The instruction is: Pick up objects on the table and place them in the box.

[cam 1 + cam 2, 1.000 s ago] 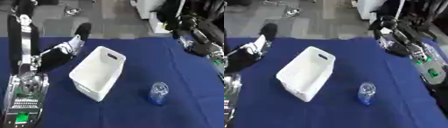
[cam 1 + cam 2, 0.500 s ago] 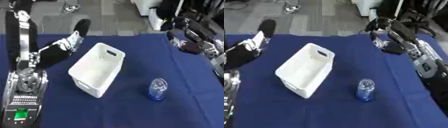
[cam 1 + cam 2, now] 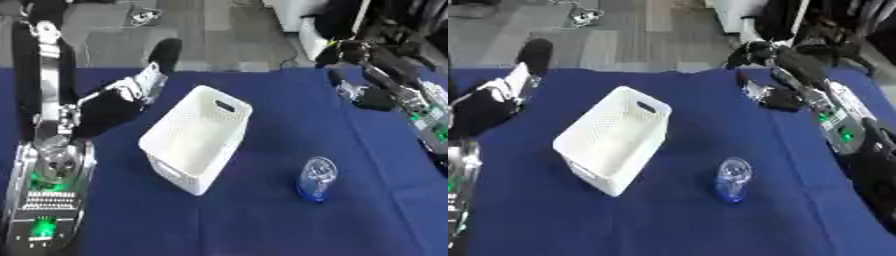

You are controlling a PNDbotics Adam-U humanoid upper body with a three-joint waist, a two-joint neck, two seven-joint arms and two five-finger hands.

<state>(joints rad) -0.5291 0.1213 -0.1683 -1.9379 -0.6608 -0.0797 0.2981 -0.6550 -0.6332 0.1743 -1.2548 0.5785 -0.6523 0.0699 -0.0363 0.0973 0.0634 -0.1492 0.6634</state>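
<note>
clear blue-tinted plastic: one small bottle-like object (image 3: 316, 178), lying on the blue cloth of the desk (image 3: 262, 225), just right of the box and nearer the robot; untouched, so the pick-up is judged not yet begun.

white perforated box (image 3: 197, 137): upright, open top, set askew mid-desk, apparently empty and ready to receive the object; a handle slot shows in its far wall.

right hand (image 3: 773, 96): well beyond the object, over the far right of the desk, arm angled in from the upper right; holds nothing; whether the fingers are spread or curled cannot be told.

left hand (image 3: 149, 82): left of the box, near its far corner, raised from the cloth, fingers straight and together, carrying nothing; likely idle.
</note>
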